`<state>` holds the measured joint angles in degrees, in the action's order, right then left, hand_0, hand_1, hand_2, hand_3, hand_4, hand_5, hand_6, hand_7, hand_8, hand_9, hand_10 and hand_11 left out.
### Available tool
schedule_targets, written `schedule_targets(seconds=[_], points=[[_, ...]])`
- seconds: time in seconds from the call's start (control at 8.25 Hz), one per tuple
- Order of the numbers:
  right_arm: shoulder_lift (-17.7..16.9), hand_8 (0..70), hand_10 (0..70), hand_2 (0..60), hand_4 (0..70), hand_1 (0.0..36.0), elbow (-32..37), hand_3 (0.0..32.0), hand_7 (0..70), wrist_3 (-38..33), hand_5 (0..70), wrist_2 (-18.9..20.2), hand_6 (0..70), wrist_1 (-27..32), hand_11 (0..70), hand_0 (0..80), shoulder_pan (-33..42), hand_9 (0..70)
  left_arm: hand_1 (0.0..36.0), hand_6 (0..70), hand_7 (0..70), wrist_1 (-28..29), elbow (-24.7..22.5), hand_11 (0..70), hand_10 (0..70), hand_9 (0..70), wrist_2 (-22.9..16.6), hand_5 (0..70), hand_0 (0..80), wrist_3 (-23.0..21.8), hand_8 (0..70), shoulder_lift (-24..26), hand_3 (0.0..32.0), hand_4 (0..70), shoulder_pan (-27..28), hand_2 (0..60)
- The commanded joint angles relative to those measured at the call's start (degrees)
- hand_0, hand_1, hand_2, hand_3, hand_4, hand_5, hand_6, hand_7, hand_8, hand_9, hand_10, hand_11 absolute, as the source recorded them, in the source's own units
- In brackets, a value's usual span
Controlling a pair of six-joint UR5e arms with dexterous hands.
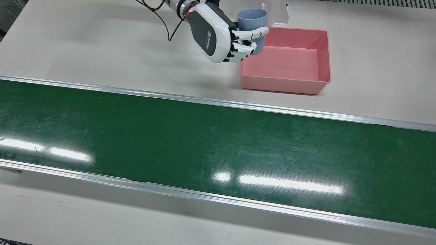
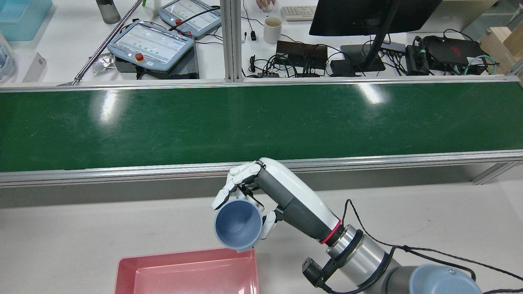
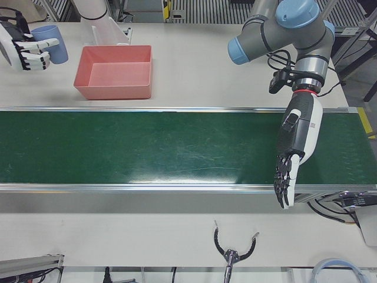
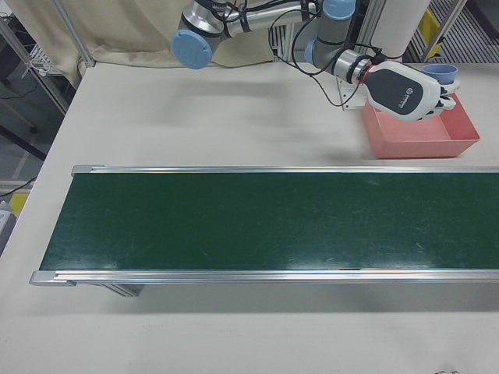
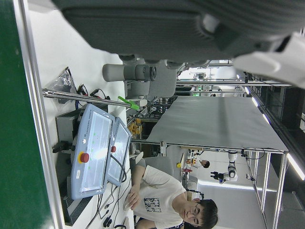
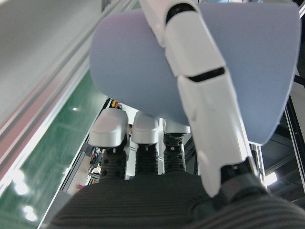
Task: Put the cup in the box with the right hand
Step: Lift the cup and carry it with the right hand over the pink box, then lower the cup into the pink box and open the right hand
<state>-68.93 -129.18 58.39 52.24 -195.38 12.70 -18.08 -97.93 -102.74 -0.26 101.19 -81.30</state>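
Observation:
My right hand [image 1: 218, 35] is shut on a blue-grey cup [image 1: 252, 20], held upright above the table beside the pink box's [image 1: 323, 54] right end. In the rear view the cup [image 2: 238, 224] hangs over the box's [image 2: 122, 269] far right corner, with the hand [image 2: 278, 192] behind it. The right hand view shows fingers [image 6: 190, 71] wrapped round the cup [image 6: 128, 67]. The pink box looks empty. My left hand [image 3: 291, 159] hangs open over the green belt [image 3: 147, 147], fingers nearly level, holding nothing.
The green conveyor belt [image 1: 204, 143] with metal rails runs across the table between the arms and the operators' side. A white pedestal [image 3: 100, 17] stands behind the box. Desks with teach pendants [image 2: 151, 43], a mug and a monitor lie beyond the belt.

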Motion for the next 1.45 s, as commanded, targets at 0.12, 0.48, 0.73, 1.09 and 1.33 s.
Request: schedule_targets(seconds=[0.12,0.48,0.73,1.09,1.33], points=[[-0.85,70.0,70.0,60.0,70.0,36.0,1.46,0.0,70.0,4.1,31.8,-1.7,59.2,3.34,70.0,80.0,-5.58,70.0,0.0,0.0,0.0,0.15,0.02,0.0,0.0,0.0,0.0,0.0,0.0,0.0,0.0,-0.03,0.0,0.0,0.0,0.0],[0.9,42.2,40.6,0.0,59.5,4.7,4.36,0.0,70.0,3.84,11.4,-1.53,25.9,3.25,57.9,59.0,-5.76,62.1,0.0,0.0,0.0,0.06,0.02,0.0,0.0,0.0,0.0,0.0,0.0,-0.09,0.0,-0.03,0.0,0.0,0.0,0.0],[1.69,8.5,7.0,0.0,19.4,0.0,5.43,24.8,14.5,3.57,2.7,-1.44,0.8,3.34,10.1,45.5,-5.67,6.8,0.0,0.0,0.0,0.06,0.02,0.0,0.0,0.0,0.0,0.0,0.0,0.0,0.0,-0.03,0.0,0.0,0.0,0.0],[1.61,10.3,9.2,0.0,19.6,0.0,5.78,30.0,17.4,3.22,2.8,-1.35,0.9,4.22,13.0,42.9,-5.49,8.5,0.0,0.0,0.0,0.06,0.02,0.0,0.0,0.0,0.0,0.0,0.0,-0.09,0.0,-0.03,0.0,0.0,0.0,0.0],[1.35,11.4,9.8,0.0,15.9,0.0,4.73,32.0,19.3,-0.88,3.8,0.92,1.2,3.96,14.3,45.2,-2.53,9.8,0.0,0.0,0.0,0.06,0.02,0.0,0.0,0.0,0.0,0.0,0.0,0.0,0.0,0.06,0.0,0.0,0.0,0.0]])
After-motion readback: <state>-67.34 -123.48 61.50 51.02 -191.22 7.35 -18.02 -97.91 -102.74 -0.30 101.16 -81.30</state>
